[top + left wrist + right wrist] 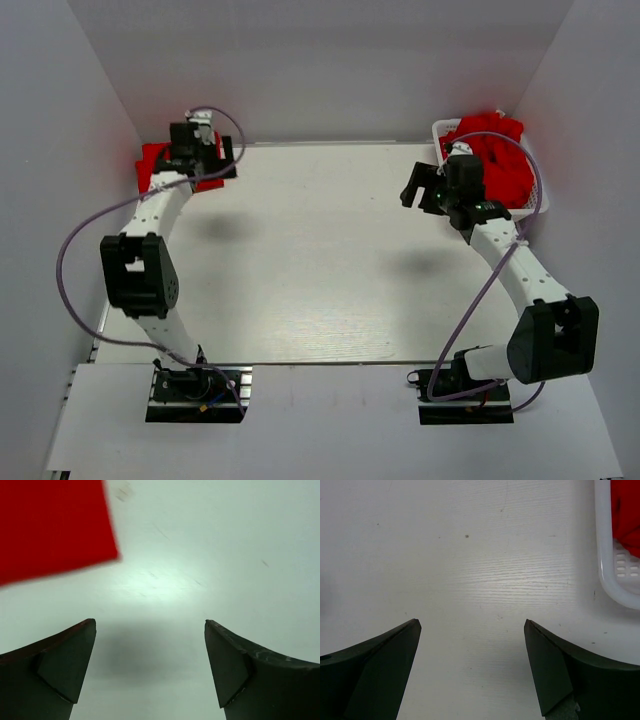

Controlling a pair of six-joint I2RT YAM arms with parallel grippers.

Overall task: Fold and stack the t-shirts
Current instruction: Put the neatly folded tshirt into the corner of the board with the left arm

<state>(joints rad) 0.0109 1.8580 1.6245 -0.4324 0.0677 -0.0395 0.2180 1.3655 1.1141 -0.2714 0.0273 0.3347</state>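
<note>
1. Counter (pixel 320 270): both of my arms are mounted at its near edge. The surface between them is white.

2. Right claw (pixel 472 622): the jaws stand wide apart and hold nothing. Only counter shows between the fingers. The claw sits toward the far right of the counter, just left of the basket (pixel 535 205). In my right wrist view, a rounded corner of the basket rim lies beyond the right finger, apart from it.

3. Left claw (pixel 150 625): the jaws stand wide apart and hold nothing. Only counter shows between the fingers. The claw is at the far left of the counter.

4. Folded t-shirt (pixel 155 162): a flat red cloth in the far left corner, partly beneath the left claw. In my left wrist view, its straight-edged corner lies ahead of the left finger, clear of both fingertips.

5. Heap of t-shirts (pixel 497 150): crumpled red cloth fills the basket in the far right corner, beyond and to the right of the right claw.
</note>
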